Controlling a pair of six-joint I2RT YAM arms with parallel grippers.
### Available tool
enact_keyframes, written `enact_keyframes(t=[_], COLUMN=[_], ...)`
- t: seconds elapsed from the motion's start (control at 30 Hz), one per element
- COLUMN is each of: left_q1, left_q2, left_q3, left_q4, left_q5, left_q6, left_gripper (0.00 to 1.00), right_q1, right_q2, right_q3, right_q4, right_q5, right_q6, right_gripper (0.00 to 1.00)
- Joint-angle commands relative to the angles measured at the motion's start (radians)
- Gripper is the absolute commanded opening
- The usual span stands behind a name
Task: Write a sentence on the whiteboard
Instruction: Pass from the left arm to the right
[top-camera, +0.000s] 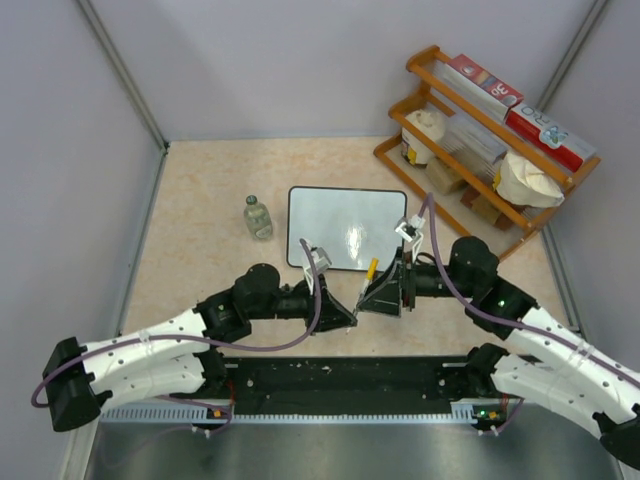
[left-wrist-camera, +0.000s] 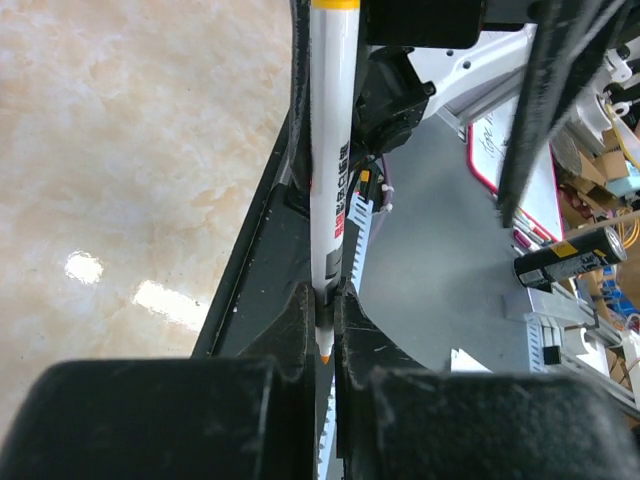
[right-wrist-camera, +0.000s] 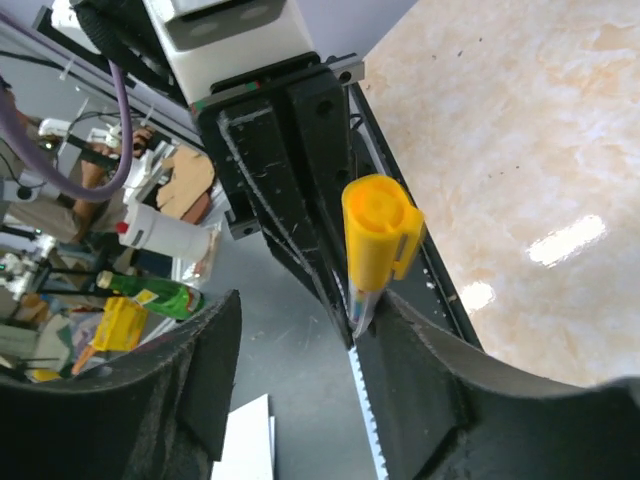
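The whiteboard lies flat at mid-table, its white face bare with some glare; no orange sentence shows on it. My left gripper is in front of the board's near edge, shut on a white marker just above its bare orange tip. The marker's yellow cap sits on its rear end and points up toward the board. My right gripper faces the left one, jaws half open and closing around the capped end. The marker lies close against one finger.
A small glass bottle stands left of the board. A wooden rack with boxes and bags stands at the back right. A black rail runs along the near edge. Grey walls close in left, back and right.
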Motion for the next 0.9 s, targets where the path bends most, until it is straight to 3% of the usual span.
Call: enact_keyframes(t=[0.0,0.27,0.7,0.87], left_q1=[-0.001,0.001,0.001,0.001], left_q2=[0.025,0.044,0.019,0.016], left_q3=[0.066,0.089,0.08,0.077], left_q4=[0.018,-0.009,-0.029,-0.029], left_q5=[0.056,0.063,0.055,0.06], left_q6=[0.035,0.046,0.054,0.057], left_gripper=[0.0,0.0,0.0,0.0], right_q1=[-0.006,-0.006,-0.016,-0.015], right_q2=[0.028,0.05,0.004,0.002], right_q3=[0.016,0.017,-0.007,-0.021], right_q4=[0.122,0.083,0.048,0.047], right_q5=[-0.135,-0.131,-0.091,-0.103], right_q6=[-0.012,-0.047,-0.044,-0.041], right_gripper=[0.5,0.19,0.14,0.0])
